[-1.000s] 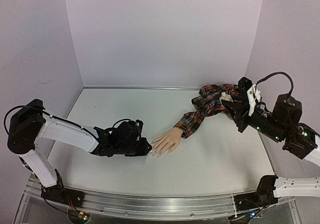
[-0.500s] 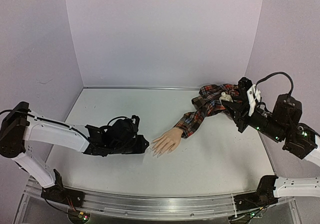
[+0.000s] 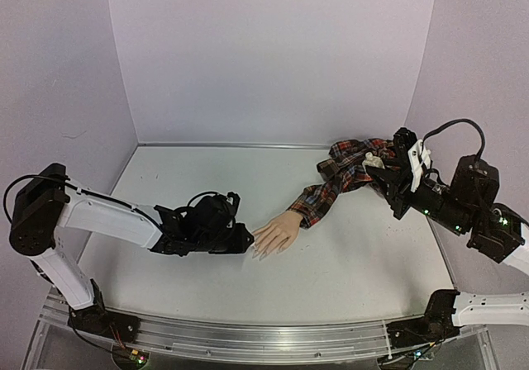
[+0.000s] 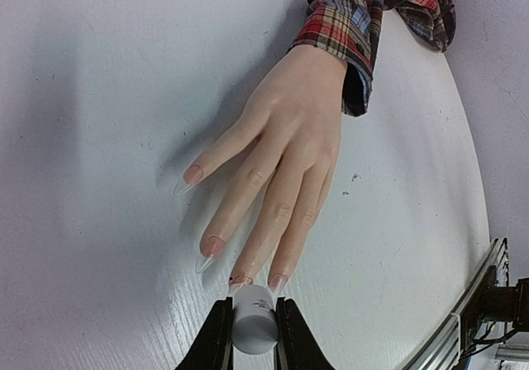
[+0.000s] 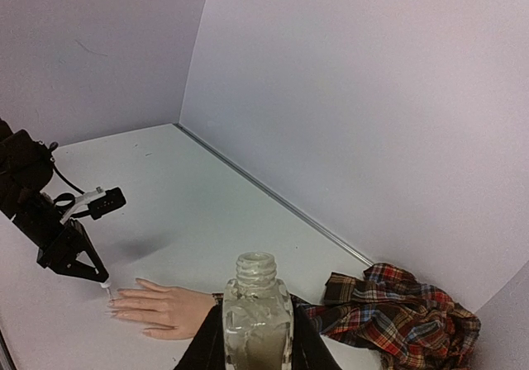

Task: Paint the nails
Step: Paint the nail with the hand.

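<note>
The left hand (image 4: 252,339), pinching the brush cap (image 4: 254,316), sits at the mannequin hand's (image 4: 289,139) fingertips — nails (image 4: 277,282) straight ahead, fingers running away lengthwise; the right hand (image 5: 257,349), well apart, pinches the bottle (image 5: 257,304).

Clear bottle (image 5: 259,320); cap (image 4: 253,329), perhaps grey.

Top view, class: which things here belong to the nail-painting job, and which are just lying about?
Job in hand: nails; mannequin hand; white cap; clear bottle, uncapped.
Lying about: plaid sleeve, bunched at the far right.
</note>
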You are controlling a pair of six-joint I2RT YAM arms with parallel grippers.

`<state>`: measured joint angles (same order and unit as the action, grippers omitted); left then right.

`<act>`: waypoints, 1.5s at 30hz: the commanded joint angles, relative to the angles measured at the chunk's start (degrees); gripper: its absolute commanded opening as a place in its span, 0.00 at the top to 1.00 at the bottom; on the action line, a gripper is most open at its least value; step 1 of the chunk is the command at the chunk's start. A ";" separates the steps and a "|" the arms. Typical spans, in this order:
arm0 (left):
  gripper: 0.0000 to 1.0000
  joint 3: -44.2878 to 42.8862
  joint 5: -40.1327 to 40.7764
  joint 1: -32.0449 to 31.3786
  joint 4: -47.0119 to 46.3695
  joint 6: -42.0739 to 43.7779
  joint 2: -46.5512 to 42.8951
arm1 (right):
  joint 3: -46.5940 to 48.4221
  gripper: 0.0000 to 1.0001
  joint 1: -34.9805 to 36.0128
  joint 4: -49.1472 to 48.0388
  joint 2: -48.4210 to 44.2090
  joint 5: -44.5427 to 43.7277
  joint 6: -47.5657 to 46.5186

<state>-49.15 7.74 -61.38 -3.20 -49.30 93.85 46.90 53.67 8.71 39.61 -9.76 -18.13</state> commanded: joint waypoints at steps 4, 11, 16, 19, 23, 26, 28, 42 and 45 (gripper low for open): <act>1.00 -1.32 -1.10 0.75 -2.83 0.05 0.43 | 1.16 1.00 0.18 -0.89 -0.09 0.28 -0.06; 1.00 -1.09 -1.42 0.74 -2.66 -0.41 0.78 | 1.00 1.00 0.14 -0.89 -0.37 0.20 -0.07; 1.00 -0.73 -1.43 0.72 -2.13 -1.30 1.12 | 1.04 1.00 0.14 -0.89 -0.28 0.18 -0.06; 1.00 -0.70 -1.18 0.80 -1.97 -1.39 1.06 | 0.91 1.00 0.20 -0.89 -0.40 0.26 -0.06; 1.00 -0.71 -1.25 0.77 -2.01 -1.28 1.42 | 0.91 1.00 0.20 -0.89 -0.29 0.27 -0.04; 1.00 -0.83 -1.16 0.91 -1.80 -1.32 1.67 | 0.91 1.00 0.21 -0.89 -0.41 0.27 -0.03; 1.00 -0.51 -1.14 0.96 -2.16 -1.41 1.63 | 0.91 1.00 0.20 -0.89 -0.48 0.27 0.02; 1.00 -0.69 -1.27 1.24 -1.69 -1.41 2.10 | 0.91 1.00 0.13 -0.89 -0.27 0.18 -0.05; 1.00 -0.41 -1.39 1.33 -1.81 -1.72 2.23 | 0.95 1.00 0.18 -0.89 -0.24 0.17 -0.06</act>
<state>-49.12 6.15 -60.44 -4.08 -50.04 95.79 46.89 53.67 8.71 39.59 -9.69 -18.13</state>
